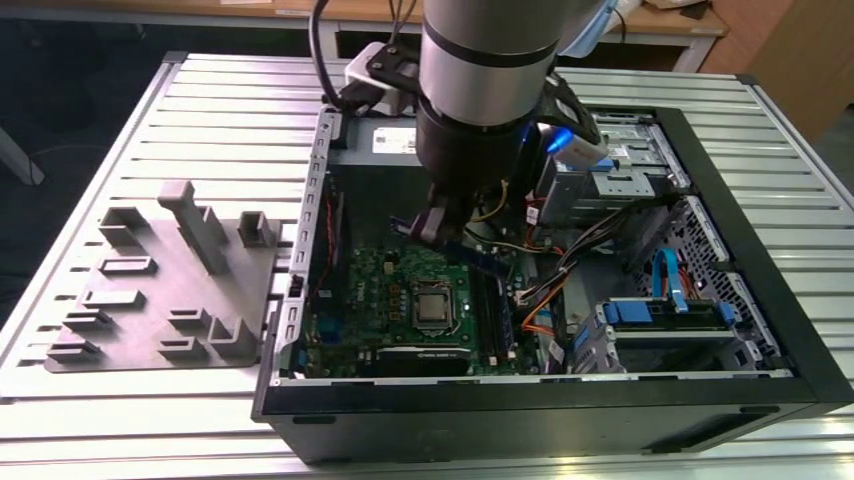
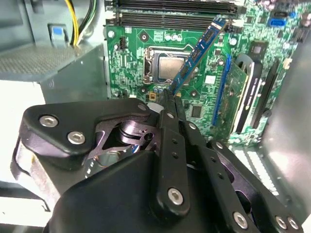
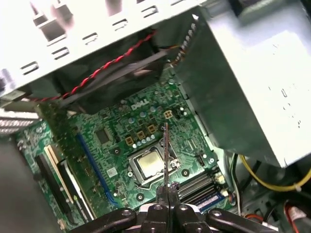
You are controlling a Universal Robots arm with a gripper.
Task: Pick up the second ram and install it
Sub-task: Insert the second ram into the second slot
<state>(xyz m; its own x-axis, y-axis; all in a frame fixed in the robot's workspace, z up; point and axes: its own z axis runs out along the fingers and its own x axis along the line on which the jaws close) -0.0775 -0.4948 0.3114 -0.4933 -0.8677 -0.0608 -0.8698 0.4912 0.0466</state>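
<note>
the arm is down inside the open computer case (image 1: 534,395) and the gripper (image 2: 170,97) has its two thin fingers pinched together on one end of the second ram (image 2: 199,53). the stick hangs in the air over the motherboard (image 2: 131,73), touching nothing but the fingers. its free end slants out across the cpu socket (image 2: 167,65) toward the memory slots (image 2: 170,19). in the first wrist view i see the same stick edge-on (image 3: 166,150), a thin line rising from the gripper (image 3: 167,187) above the socket (image 3: 149,166). from the exterior view the gripper (image 1: 438,228) sits near the middle of the case, with the stick (image 1: 478,258) angled down toward the slots (image 1: 497,320) on the exterior view's right of the socket. the grey fixture block (image 1: 160,290) lies on the table outside the case, well apart.

to my eye the stick is not parallel with the slots yet; it crosses them at an angle. doing this well means squaring its long edge to one slot and keeping it level, so both ends meet the slot together. held by one end, it could pivot in the grip, so slow, straight pressure seems wise. i cannot tell which slots are free.
</note>
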